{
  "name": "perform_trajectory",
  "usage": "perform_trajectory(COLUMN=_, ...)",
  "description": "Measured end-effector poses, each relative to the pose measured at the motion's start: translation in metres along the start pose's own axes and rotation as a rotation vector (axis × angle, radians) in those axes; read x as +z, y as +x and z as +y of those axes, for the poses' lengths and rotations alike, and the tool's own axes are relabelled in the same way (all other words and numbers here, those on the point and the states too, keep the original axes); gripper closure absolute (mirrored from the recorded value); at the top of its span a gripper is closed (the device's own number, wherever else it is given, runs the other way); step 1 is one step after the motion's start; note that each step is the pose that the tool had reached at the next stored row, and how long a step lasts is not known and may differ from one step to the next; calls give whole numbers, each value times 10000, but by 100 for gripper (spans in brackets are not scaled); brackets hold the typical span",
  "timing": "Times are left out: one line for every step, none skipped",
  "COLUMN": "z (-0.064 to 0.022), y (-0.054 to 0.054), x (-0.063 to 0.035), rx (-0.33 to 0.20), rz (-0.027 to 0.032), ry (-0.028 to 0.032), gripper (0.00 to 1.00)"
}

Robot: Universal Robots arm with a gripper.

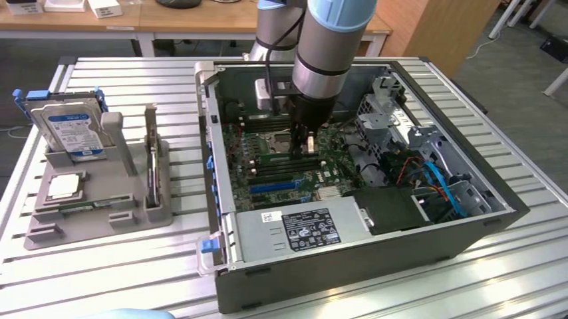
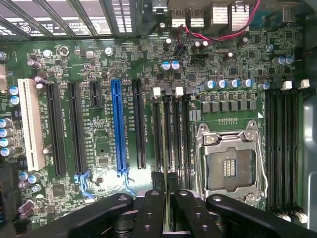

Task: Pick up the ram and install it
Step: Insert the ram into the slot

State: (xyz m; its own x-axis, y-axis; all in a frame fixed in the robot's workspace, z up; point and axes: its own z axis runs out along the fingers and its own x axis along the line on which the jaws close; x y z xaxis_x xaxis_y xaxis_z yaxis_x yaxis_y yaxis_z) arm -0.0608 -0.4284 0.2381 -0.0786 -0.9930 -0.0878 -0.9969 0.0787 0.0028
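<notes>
Hovering at the insert step: jaws nearly closed, pinching the ram by its upper edge. The stick stands on edge inside the open case, just above the memory slots right beside the CPU socket. Can't tell whether its lower edge touches a slot. My read: pick done, seating not done. Seating calls for the stick parallel to and centred over one slot beside the socket, notch matched, end latches open, then a straight even push. Any tilt risks a jam.

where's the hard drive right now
On the exterior view's left, the hard drive stands upright at the far end of the grey holder, behind the processor chip.
</notes>
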Motion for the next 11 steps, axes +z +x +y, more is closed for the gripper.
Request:
perform_trajectory(z=0, y=0, x=5, rx=0, rz=0, ry=0, gripper=87)
perform_trajectory(z=0, y=1, x=11, rx=0, rz=0, ry=-1, gripper=87)
perform_trajectory(z=0, y=1, x=18, rx=0, rz=0, ry=0, gripper=87)
perform_trajectory(z=0, y=2, x=26, rx=0, rz=-1, ry=0, gripper=87)
perform_trajectory(z=0, y=3, x=33, rx=0, rz=-1, ry=0, gripper=87)
perform_trajectory(z=0, y=3, x=40, rx=0, rz=-1, ry=0, gripper=87)
perform_trajectory(z=0, y=4, x=43, rx=0, rz=0, ry=0, gripper=87)
perform_trajectory(z=0, y=4, x=45, rx=0, rz=2, ry=-1, gripper=87)
perform_trajectory(z=0, y=4, x=46, rx=6, rz=3, ry=-1, gripper=87)
perform_trajectory(z=0, y=4, x=47, rx=18, rz=2, ry=1, gripper=87)
perform_trajectory(z=0, y=4, x=49, rx=39, rz=0, ry=3, gripper=87)
